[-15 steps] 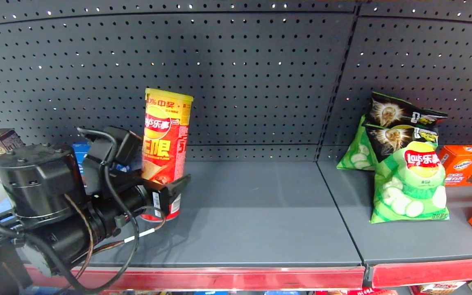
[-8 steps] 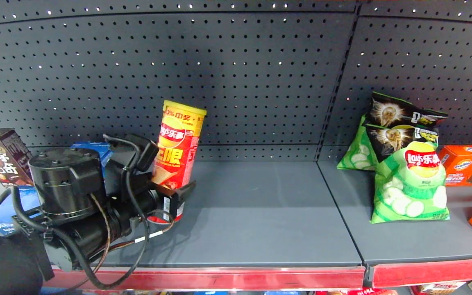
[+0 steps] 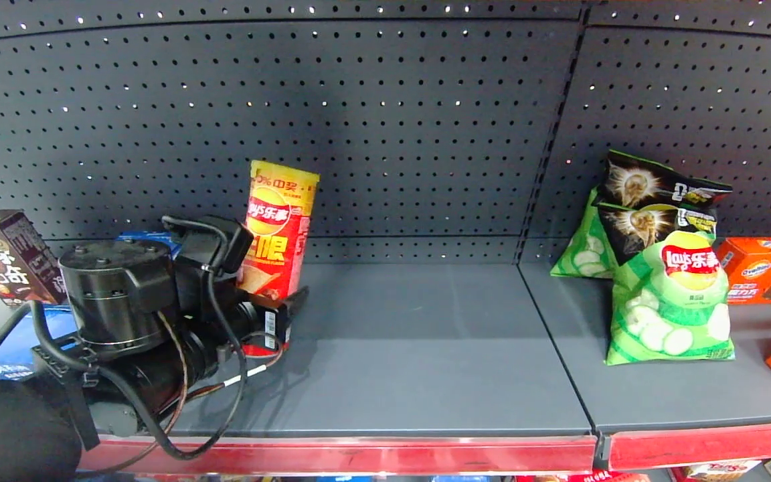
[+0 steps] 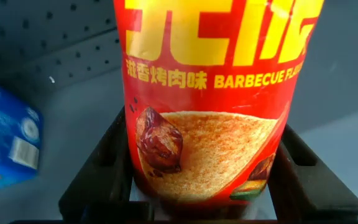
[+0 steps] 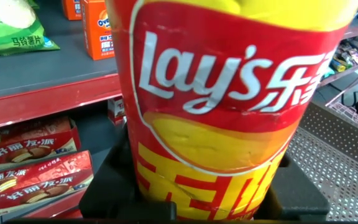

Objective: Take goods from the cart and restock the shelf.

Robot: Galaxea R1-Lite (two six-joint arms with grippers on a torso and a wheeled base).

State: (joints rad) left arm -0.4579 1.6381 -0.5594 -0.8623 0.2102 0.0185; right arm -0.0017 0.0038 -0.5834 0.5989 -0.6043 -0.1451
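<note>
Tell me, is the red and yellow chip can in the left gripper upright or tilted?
Slightly tilted: the chip can leans rightward at its top, clamped low in the left gripper.

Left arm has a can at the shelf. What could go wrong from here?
1. The can leans, and the left gripper holds it low, near its base. Released like that, it may topple.
2. A blue box lies close beside that gripper, so pulling the arm back could knock it.
</note>
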